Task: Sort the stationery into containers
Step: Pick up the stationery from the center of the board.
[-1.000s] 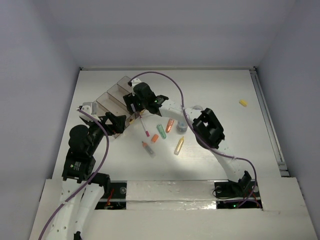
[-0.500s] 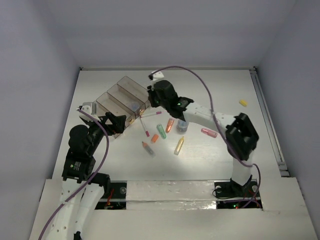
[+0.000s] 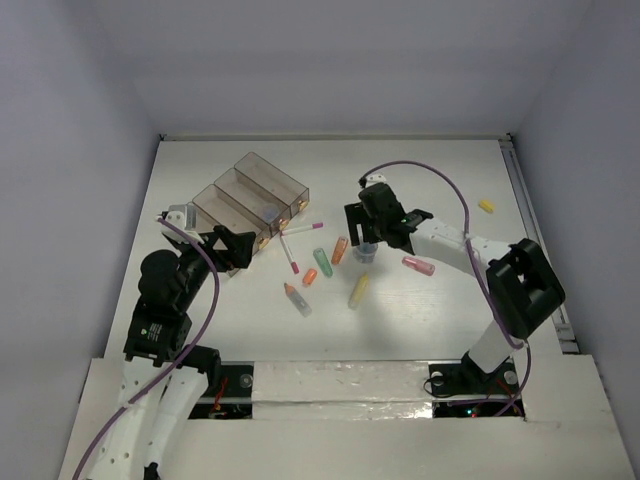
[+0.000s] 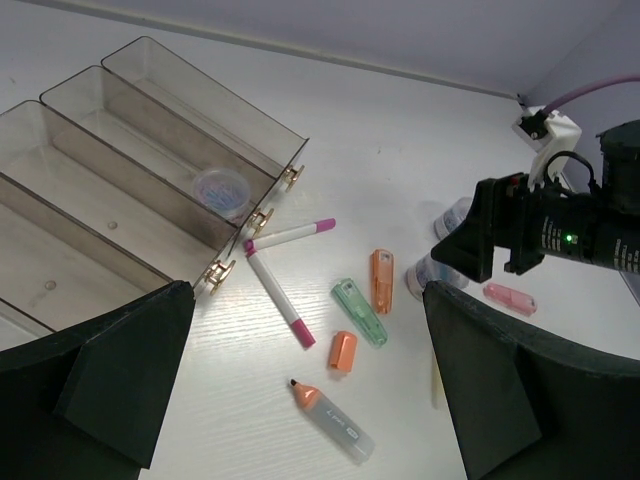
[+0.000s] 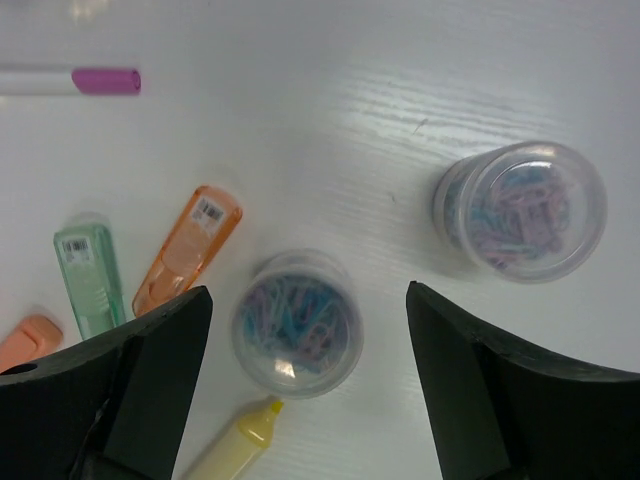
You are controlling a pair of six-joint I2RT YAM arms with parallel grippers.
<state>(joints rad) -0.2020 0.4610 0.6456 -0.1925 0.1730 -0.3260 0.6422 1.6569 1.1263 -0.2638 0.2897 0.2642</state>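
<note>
Left gripper [image 3: 232, 248] hovering just beside the near end of the containers [image 4: 150, 110], jaws spread wide, pinching nothing. One clear tub of paper clips [image 4: 222, 187] sitting in the second compartment from the far side. Two white pens with pink tips [image 4: 290, 234] lying crossed on the table [image 3: 400, 170] just off the container ends. Green highlighter [image 5: 88, 275], orange highlighter [image 5: 185, 250] and yellow highlighter [image 5: 235, 455] lying loose mid-table, apart from each other.

Right gripper [image 5: 307, 295] hanging straight over a second paper-clip tub [image 5: 298, 322], jaws spread on either side of it, not touching, gripping nothing. Third tub [image 5: 520, 208] standing near, up and to the right in the wrist view. Pink highlighter [image 3: 418, 265] lying further right, another yellow piece [image 3: 486, 206] well apart near the table's right edge.

Judging the tub: likely light, stiff, smooth-walled plastic, so probably slippery and prone to rolling if tipped; clips inside likely shifting. Best pinching across the round side wall, low on the body, squarely through the middle, keeping it upright.
</note>
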